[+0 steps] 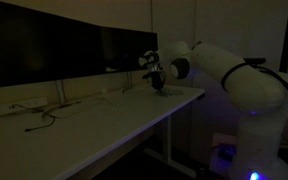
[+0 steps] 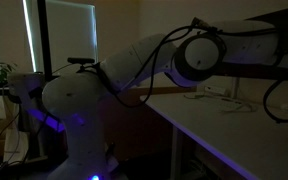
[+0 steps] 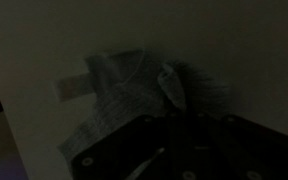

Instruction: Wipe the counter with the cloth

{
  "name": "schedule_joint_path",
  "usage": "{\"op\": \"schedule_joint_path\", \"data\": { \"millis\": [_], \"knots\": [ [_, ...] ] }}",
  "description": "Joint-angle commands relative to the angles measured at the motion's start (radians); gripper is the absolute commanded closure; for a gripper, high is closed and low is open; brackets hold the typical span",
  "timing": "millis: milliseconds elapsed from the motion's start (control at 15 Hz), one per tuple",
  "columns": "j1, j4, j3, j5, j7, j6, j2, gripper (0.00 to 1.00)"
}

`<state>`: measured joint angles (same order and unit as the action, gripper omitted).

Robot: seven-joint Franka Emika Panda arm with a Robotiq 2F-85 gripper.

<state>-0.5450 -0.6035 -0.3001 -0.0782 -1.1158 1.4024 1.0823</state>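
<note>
The room is very dark, so a lot is hard to see. In the wrist view the gripper is just a black shape at the bottom, and I cannot tell if its fingers are apart, together or pinching anything. In an exterior view the gripper (image 1: 159, 84) is down at the far end of the counter (image 1: 94, 120), but the cloth is too dark and small to make out there. The other outside camera shows mostly the big arm (image 2: 134, 65), which cuts off the gripper and the cloth. There is one arm, one cloth (image 3: 124, 95), and at least two dark screens (image 1: 54, 50) side by side. Some cables (image 1: 44, 112) lie on the counter too, too tangled to count. The cloth is pale grey and crumpled, with a flat corner poking out to one side. It lies on the counter right under the gripper.
</note>
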Motion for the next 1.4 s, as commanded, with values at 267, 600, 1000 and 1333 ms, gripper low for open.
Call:
{"op": "schedule_joint_path", "data": {
  "millis": [267,600,1000,1333],
  "knots": [
    [0.153,-0.115,0.017,0.013,0.063,-0.033,-0.054,0.93],
    [0.275,-0.199,0.011,0.038,0.104,-0.07,-0.097,0.93],
    [0.402,-0.414,0.013,0.089,0.156,-0.052,-0.215,0.92],
    [0.477,-0.602,0.011,0.134,0.219,-0.019,-0.319,0.93]
  ]
}}
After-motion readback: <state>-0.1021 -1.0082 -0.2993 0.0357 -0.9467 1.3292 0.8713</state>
